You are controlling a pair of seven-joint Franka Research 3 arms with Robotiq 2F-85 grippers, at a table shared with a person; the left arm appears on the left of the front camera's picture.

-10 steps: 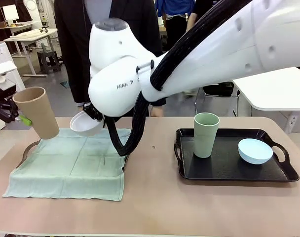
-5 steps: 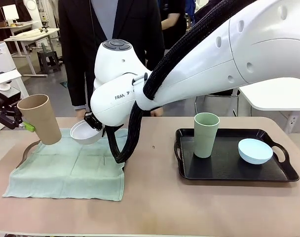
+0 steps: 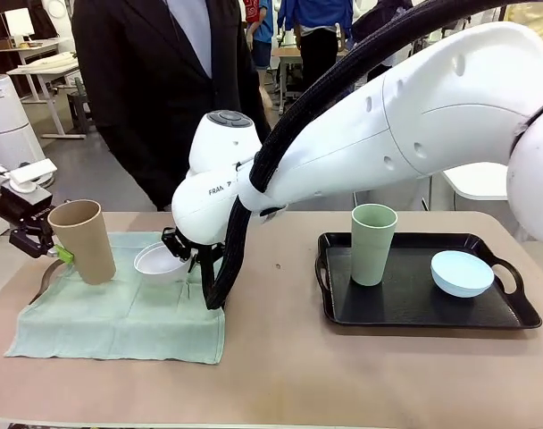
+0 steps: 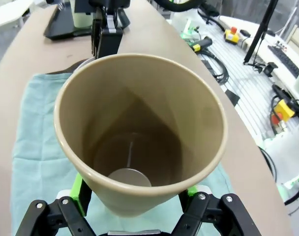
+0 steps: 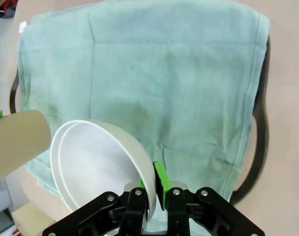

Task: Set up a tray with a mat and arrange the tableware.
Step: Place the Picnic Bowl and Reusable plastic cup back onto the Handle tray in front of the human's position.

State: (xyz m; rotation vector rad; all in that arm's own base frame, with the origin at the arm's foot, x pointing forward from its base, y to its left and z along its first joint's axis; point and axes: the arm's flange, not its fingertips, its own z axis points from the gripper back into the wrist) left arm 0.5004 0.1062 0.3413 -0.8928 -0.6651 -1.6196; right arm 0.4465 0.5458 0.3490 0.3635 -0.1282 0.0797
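Observation:
My left gripper (image 3: 55, 248) is shut on the tan cup (image 3: 82, 239), which stands nearly upright at the mat's far left, its base at or just above the cloth. In the left wrist view the green pads (image 4: 78, 189) clamp the tan cup (image 4: 139, 132) near its bottom. My right gripper (image 3: 179, 249) is shut on the rim of the white bowl (image 3: 159, 262), held tilted low over the pale green mat (image 3: 120, 308). The right wrist view shows the white bowl (image 5: 95, 162) pinched in my right gripper (image 5: 153, 192) above the mat (image 5: 164, 73). The mat covers a dark tray (image 5: 261, 147).
A second black tray (image 3: 513, 318) at the right holds the pale green cup (image 3: 372, 243) and the light blue bowl (image 3: 461, 273). A person in a dark jacket (image 3: 155, 89) stands at the far edge behind the mat. My right arm (image 3: 388, 125) spans the table's middle.
Both arms have come down. The tan cup went from tilted and raised to nearly upright at the mat. The white bowl sank toward the mat. The person shifted to the left.

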